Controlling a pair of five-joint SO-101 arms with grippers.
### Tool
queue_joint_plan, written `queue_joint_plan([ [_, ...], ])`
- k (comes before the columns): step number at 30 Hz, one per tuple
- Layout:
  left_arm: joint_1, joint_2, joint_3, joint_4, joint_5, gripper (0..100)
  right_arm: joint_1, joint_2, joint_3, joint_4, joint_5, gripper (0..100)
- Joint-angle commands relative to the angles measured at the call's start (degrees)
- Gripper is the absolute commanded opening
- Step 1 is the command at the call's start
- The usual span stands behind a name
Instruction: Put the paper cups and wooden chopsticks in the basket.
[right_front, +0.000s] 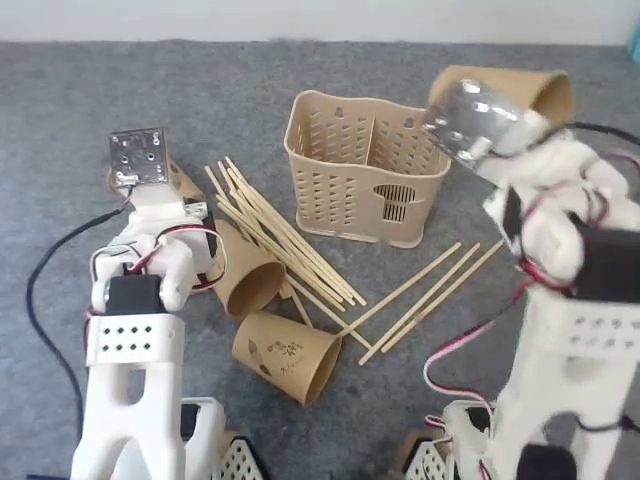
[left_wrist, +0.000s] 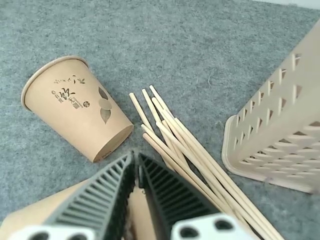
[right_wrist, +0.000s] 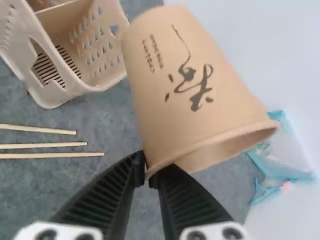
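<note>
While the basket (right_front: 340, 185) looks empty (nothing banked yet), the right gripper (right_wrist: 147, 170) pinches a paper cup (right_wrist: 195, 95) by its rim at the basket's two o'clock; left gripper (left_wrist: 136, 162) closed on nothing, loose cups (right_front: 285, 355) and chopsticks (right_front: 280, 235) strewn around eight o'clock.

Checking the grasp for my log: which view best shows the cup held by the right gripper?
Right wrist view: the paper cup has its rim pinched between the fingers. The high view shows it partly hidden behind the arm. The left wrist view faces a different cup.
</note>
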Motion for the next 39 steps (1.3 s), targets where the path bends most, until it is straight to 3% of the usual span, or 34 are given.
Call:
queue_joint_plan([
  [1, -0.2, -1.8, 1.0, -4.3, -0.4, 1, -3.6, 1.9, -4.8, -1.4, 6.9, 0.9],
  [4, -0.2, -1.8, 1.7, -5.5, -0.4, 1, -5.5, 4.0, -6.0, -1.7, 13.8, 0.9],
  [10, -0.2, -1.8, 1.7, -5.6, -0.9, 1, -6.1, 12.4, -12.6, -2.1, 20.6, 0.9],
  [25, -0.2, -1.8, 3.6, -9.2, -2.8, 1, -5.1, 19.2, -17.1, 5.0, 31.2, 0.9],
  [30, -0.2, -1.8, 3.7, -9.2, -2.8, 1, -4.8, 19.4, -17.2, 4.7, 30.2, 3.4],
  [36, -0.2, -1.8, 3.8, -9.2, -2.8, 1, -4.9, 19.0, -17.2, -1.1, 16.3, 24.1],
  [39, -0.2, -1.8, 3.8, -9.2, -2.8, 1, -5.5, 18.9, -17.2, -1.7, 12.2, 26.2],
])
